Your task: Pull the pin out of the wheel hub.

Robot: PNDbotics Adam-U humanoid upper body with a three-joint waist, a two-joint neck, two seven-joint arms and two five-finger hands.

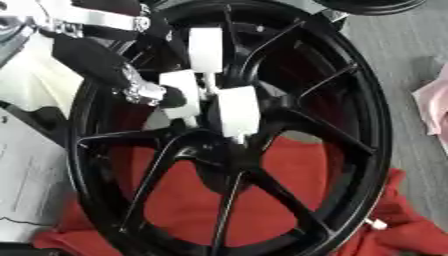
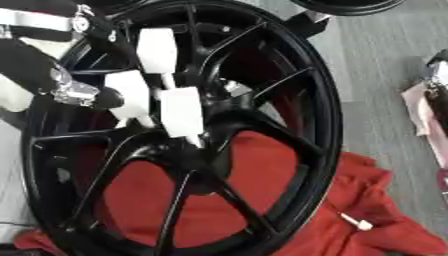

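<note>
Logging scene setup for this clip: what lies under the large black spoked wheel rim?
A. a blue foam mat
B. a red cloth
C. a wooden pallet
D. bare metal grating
B: a crumpled red cloth shows through the gaps between the spokes of the large black spoked wheel rim and spills out past its lower right edge.

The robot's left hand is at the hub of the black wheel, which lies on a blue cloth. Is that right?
Not quite: the cloth is red, not blue, as the left eye view shows through the spokes. The rest holds: the left hand is at the hub of the black wheel, its dark-tipped fingers beside the white blocks there.
</note>
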